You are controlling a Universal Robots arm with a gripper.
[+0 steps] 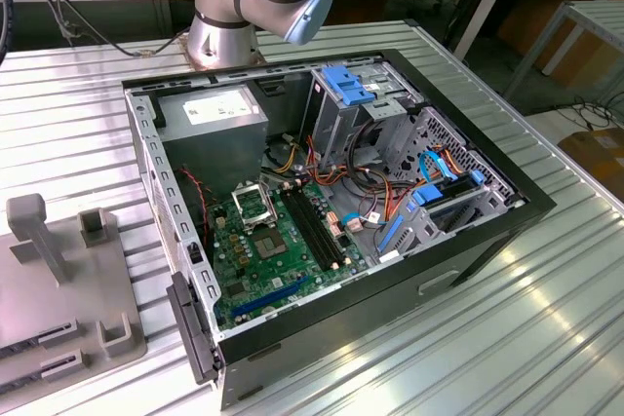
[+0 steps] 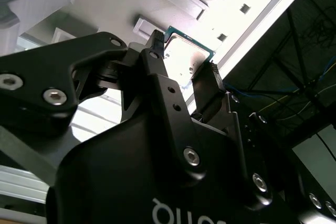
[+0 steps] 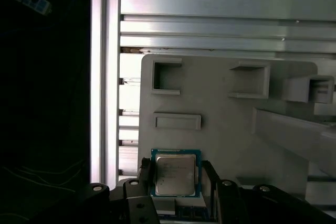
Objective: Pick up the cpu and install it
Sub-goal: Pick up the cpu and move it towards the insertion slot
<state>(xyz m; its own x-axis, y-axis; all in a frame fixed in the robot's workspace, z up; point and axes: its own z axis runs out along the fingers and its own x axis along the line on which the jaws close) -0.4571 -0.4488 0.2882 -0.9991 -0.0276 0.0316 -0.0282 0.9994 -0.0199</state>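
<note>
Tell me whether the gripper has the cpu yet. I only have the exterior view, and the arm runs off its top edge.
Observer: Yes. In both wrist views the gripper is shut on the cpu, clamping it by two opposite edges.
Operator: Which way is the chip facing?
Observer: In the first wrist view its pale metal face is turned toward the camera.
Operator: And what is behind it there?
Observer: The grey fixture plate with its rectangular pockets, lying on the ribbed metal table.
</note>
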